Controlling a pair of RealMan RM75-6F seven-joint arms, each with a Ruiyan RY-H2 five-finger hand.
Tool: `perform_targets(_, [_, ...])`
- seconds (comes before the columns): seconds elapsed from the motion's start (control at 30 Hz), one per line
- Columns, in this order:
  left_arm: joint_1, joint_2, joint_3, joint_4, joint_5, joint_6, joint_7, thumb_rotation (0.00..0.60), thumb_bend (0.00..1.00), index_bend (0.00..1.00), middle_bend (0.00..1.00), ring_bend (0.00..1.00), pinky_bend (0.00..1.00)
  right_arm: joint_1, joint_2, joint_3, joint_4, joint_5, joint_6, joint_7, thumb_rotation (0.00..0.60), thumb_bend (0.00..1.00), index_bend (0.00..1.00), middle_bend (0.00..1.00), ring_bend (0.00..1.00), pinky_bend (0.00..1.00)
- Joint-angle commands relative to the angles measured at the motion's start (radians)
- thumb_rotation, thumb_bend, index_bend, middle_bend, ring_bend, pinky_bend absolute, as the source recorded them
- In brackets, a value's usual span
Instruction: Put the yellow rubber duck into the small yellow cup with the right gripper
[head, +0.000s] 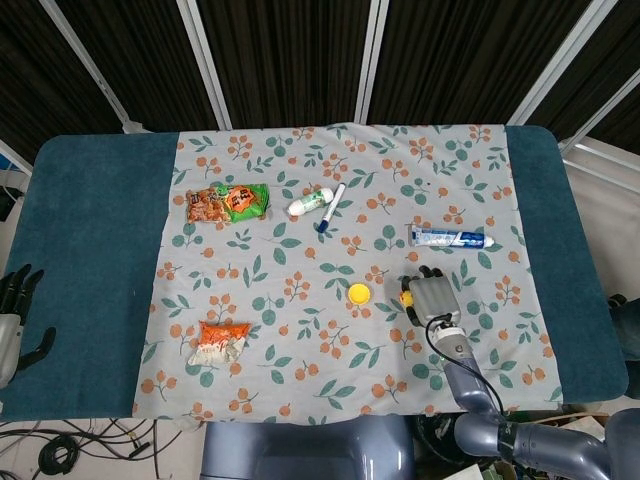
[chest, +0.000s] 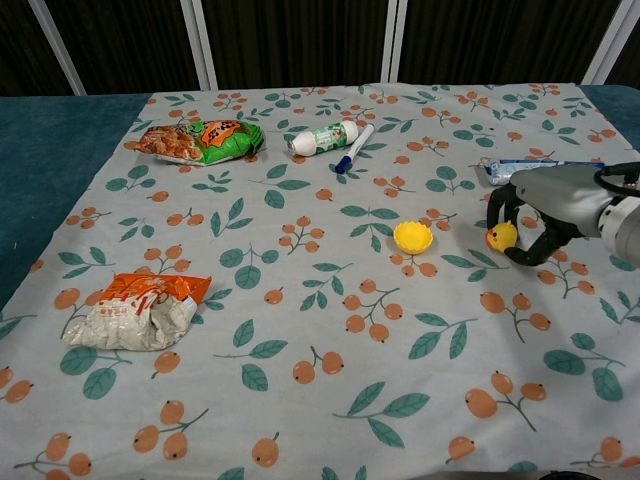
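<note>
1. Near the cloth's right side, the right hand (chest: 545, 205) curled its fingers around the yellow rubber duck (chest: 501, 236), apparently gripping it just right of the small yellow cup (chest: 412, 237).
2. Carrying well meant keeping the duck pinched firmly and releasing only above the cup's mouth.
3. Only the head view showed the left hand (head: 14, 318), fingers spread and empty, at the table edge; the chest view showed the duck better.
</note>
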Motion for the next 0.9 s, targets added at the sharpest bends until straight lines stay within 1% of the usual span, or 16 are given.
perform_targets(0.03, [0.000, 0.000, 0.000, -0.001, 0.001, 0.000, -0.001, 0.600, 0.38, 0.00, 0.00, 0.00, 0.00, 0.020, 0.022, 0.021, -0.039, 0.000, 0.009, -0.027, 0.600, 0.40, 0.43, 0.45, 0.16, 0.18])
perform_targets(0.23, [0.000, 0.002, 0.002, -0.004, 0.002, -0.001, -0.003, 0.600, 0.38, 0.00, 0.00, 0.00, 0.00, 0.082, 0.030, 0.061, -0.113, 0.025, 0.012, -0.109, 0.600, 0.40, 0.43, 0.45, 0.16, 0.18])
perform_targets(0.4, [0.002, 0.006, 0.002, -0.005, 0.003, 0.002, -0.011, 0.600, 0.38, 0.00, 0.00, 0.00, 0.00, 0.131, -0.001, 0.086, -0.125, 0.086, 0.014, -0.168, 0.600, 0.40, 0.43, 0.45, 0.16, 0.18])
perform_targets(0.63, [0.002, 0.013, 0.000, -0.002, -0.001, -0.002, -0.030, 0.600, 0.38, 0.00, 0.00, 0.00, 0.00, 0.173, -0.056, 0.077, -0.101, 0.136, 0.027, -0.222, 0.600, 0.40, 0.43, 0.45, 0.16, 0.18])
perform_targets(0.9, [-0.003, 0.016, -0.002, 0.004, -0.004, -0.011, -0.038, 0.600, 0.38, 0.00, 0.00, 0.00, 0.00, 0.193, -0.105, 0.050, -0.058, 0.143, 0.032, -0.236, 0.600, 0.40, 0.43, 0.45, 0.16, 0.18])
